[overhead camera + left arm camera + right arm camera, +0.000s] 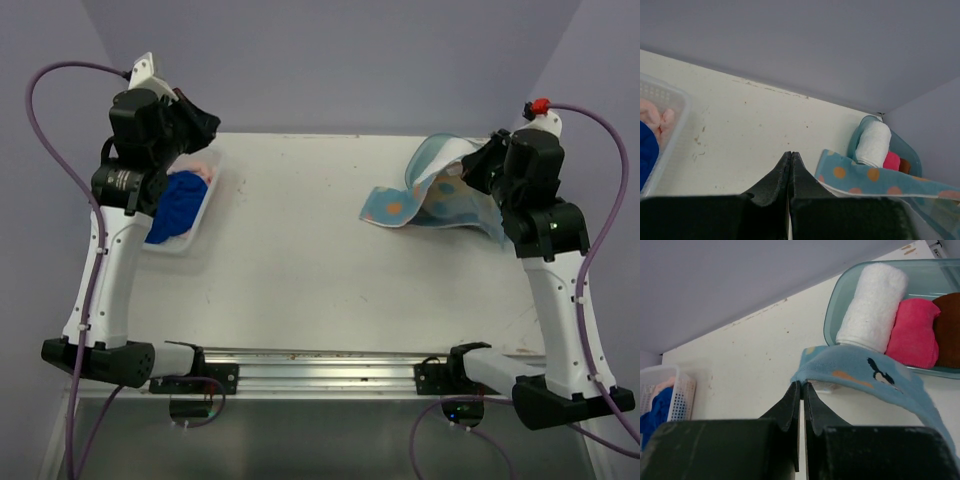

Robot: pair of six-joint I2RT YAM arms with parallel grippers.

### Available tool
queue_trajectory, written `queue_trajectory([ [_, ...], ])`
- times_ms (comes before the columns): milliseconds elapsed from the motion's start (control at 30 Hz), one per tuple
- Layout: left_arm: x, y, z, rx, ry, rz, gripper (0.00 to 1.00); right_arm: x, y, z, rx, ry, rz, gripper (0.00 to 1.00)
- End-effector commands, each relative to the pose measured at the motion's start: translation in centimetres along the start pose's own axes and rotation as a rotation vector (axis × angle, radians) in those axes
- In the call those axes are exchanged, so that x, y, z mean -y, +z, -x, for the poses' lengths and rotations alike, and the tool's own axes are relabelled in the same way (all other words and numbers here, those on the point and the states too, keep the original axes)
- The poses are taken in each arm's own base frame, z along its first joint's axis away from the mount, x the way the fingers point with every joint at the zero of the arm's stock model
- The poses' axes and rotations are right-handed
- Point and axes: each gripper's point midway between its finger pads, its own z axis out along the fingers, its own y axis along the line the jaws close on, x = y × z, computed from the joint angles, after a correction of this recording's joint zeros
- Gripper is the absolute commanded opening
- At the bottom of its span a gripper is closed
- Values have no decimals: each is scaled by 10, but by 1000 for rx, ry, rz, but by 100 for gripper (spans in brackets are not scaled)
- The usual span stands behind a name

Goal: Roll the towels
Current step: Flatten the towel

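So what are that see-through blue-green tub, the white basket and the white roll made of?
The teal tub looks like clear, glossy plastic: the table shows through its wall. The white basket seems moulded plastic, given its regular lattice holes. The white rolled towel looks like terry cloth: fuzzy, nubbly surface.

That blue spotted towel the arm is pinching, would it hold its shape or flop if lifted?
Probably flops: the light blue towel drapes in a curve from the right gripper. Likely light, since one pinched edge seems to carry it.
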Motion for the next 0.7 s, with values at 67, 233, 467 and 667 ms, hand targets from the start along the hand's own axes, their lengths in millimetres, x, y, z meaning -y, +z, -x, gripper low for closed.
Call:
queue_trajectory([
  [67,-14,12,-50,-121,3,-43,0,8,-7,-16,-48,-34,1,0],
  [233,-35,36,-126,-300,-22,-94,0,1,5,-44,-125,-4,53,0],
  [467,13,75,-280,-640,48,-147,39,24,6,-63,-145,-8,-31,0],
  [667,56,121,-365,-778,200,-117,66,49,-9,-74,-157,-39,-116,0],
])
